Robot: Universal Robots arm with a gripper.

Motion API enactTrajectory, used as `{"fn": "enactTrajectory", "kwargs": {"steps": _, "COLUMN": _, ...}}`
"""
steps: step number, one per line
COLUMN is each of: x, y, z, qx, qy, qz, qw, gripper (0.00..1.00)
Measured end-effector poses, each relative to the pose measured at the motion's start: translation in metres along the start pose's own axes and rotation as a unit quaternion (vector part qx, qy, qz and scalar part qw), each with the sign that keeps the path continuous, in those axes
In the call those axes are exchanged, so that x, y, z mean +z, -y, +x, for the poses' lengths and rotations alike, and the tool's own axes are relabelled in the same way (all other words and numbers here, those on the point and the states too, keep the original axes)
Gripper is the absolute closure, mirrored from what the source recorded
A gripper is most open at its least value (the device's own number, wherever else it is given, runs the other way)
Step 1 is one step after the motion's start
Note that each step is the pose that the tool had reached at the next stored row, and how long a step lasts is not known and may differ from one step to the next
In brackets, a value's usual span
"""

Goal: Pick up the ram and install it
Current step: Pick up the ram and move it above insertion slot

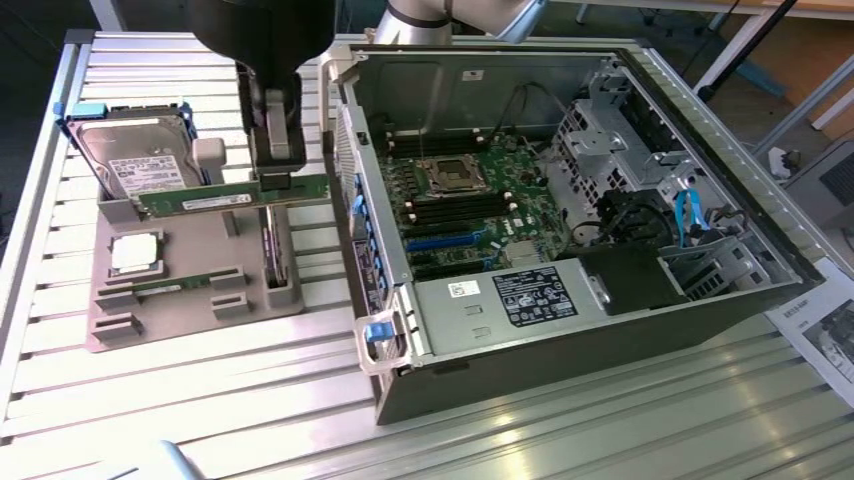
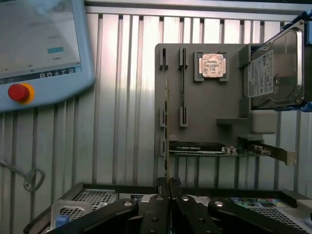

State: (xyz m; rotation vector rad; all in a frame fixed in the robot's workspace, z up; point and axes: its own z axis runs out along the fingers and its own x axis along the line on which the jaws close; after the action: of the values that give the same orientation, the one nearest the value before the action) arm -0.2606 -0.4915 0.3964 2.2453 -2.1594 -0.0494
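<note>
My claw (image 1: 276, 180) is clamped on the ram (image 1: 200, 202), its long axis level over the tray (image 1: 187, 295); the open computer (image 1: 534, 200) sits just beside it.

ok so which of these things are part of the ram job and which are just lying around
Job: the ram, clamped in the gripper; the open computer case, with its motherboard.
Lying about: second ram stick, processor chip, hard drive, expansion card, teach pendant, gray tray.
</note>
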Motion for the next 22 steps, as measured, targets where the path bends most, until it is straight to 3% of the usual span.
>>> {"fn": "enactTrajectory", "kwargs": {"steps": 8, "x": -0.0009, "y": 0.0232, "z": 0.001, "qx": 0.0, "qy": 0.0001, "qz": -0.0008, "qw": 1.0, "gripper": 0.88}}
{"fn": "enactTrajectory", "kwargs": {"steps": 22, "x": -0.0022, "y": 0.055, "z": 0.003, "qx": 0.0, "qy": 0.0001, "qz": -0.0018, "qw": 1.0, "gripper": 0.88}}
